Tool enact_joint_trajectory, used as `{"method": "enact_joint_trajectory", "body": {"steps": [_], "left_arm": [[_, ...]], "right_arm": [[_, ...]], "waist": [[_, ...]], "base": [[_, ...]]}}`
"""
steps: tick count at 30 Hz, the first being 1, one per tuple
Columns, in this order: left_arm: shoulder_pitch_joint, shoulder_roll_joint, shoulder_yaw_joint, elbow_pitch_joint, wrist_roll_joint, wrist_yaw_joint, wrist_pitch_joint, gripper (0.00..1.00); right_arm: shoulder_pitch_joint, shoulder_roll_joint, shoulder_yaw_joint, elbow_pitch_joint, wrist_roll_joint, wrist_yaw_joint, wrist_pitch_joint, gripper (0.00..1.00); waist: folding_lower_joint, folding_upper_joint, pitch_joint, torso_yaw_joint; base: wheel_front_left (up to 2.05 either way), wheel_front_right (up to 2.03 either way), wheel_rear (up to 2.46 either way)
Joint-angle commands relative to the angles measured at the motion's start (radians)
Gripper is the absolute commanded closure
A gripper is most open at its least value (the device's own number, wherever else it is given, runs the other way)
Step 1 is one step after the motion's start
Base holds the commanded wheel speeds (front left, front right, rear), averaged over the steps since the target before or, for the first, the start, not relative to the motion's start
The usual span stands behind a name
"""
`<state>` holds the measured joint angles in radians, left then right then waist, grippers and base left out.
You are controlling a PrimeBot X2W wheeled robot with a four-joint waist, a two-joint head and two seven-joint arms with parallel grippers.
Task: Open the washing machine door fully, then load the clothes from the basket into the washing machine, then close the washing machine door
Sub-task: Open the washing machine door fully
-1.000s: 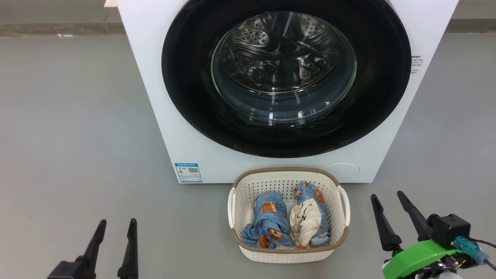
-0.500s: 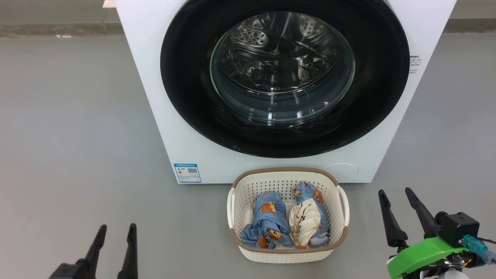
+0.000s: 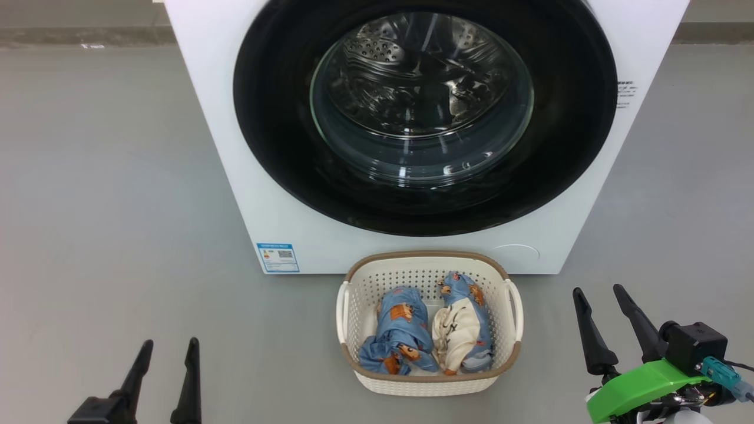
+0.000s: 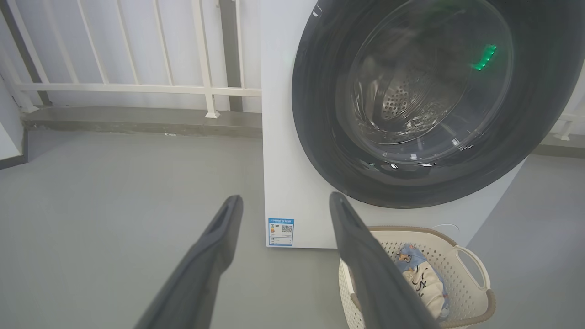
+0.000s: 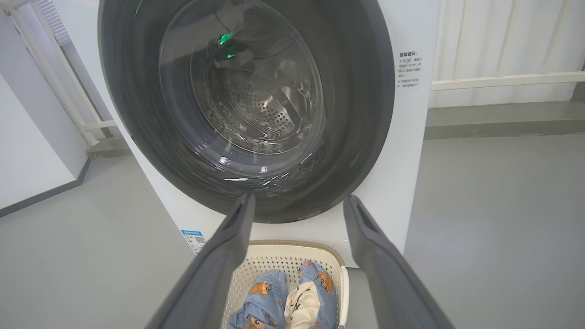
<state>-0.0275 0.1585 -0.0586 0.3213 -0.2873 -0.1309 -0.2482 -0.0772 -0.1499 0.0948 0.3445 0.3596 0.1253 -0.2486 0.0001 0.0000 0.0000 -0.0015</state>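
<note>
The white washing machine (image 3: 218, 118) stands ahead with its round black-rimmed door (image 3: 271, 135) closed flat against the front, the steel drum visible through the glass. On the floor in front sits the cream basket (image 3: 428, 383) holding two light blue clothes (image 3: 400, 330) side by side. My left gripper (image 3: 168, 350) is open at the lower left, well clear of the basket. My right gripper (image 3: 598, 292) is open at the lower right, to the right of the basket. The door (image 4: 320, 137) and basket (image 4: 475, 269) also appear in the left wrist view, the door (image 5: 365, 114) and clothes (image 5: 260, 297) in the right wrist view.
Grey floor (image 3: 106, 176) spreads wide on both sides of the machine. A white railing (image 4: 137, 87) on a low kerb runs behind it. A blue label (image 3: 277, 257) marks the machine's lower left corner.
The head view has shifted slightly, with machine and basket sliding left and up. The right gripper has edged a little to the right and forward; both stay open.
</note>
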Motion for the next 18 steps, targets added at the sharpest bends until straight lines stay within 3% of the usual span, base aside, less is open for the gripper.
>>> {"method": "enact_joint_trajectory", "body": {"steps": [1, 18], "left_arm": [[-0.050, 0.012, 0.039, -0.016, 0.014, 0.003, -0.014, 0.00], [-0.064, 0.001, 0.059, -0.021, 0.027, 0.001, -0.014, 0.00]], "right_arm": [[-0.031, -0.014, 0.017, -0.026, -0.002, 0.005, -0.013, 0.00], [-0.049, -0.007, 0.016, -0.025, -0.006, 0.005, -0.013, 0.00]], "waist": [[-0.0001, 0.0000, 0.004, 0.000], [-0.0001, 0.0000, 0.024, 0.000]], "base": [[1.04, 1.04, -2.08], [1.22, 1.23, -2.44]]}}
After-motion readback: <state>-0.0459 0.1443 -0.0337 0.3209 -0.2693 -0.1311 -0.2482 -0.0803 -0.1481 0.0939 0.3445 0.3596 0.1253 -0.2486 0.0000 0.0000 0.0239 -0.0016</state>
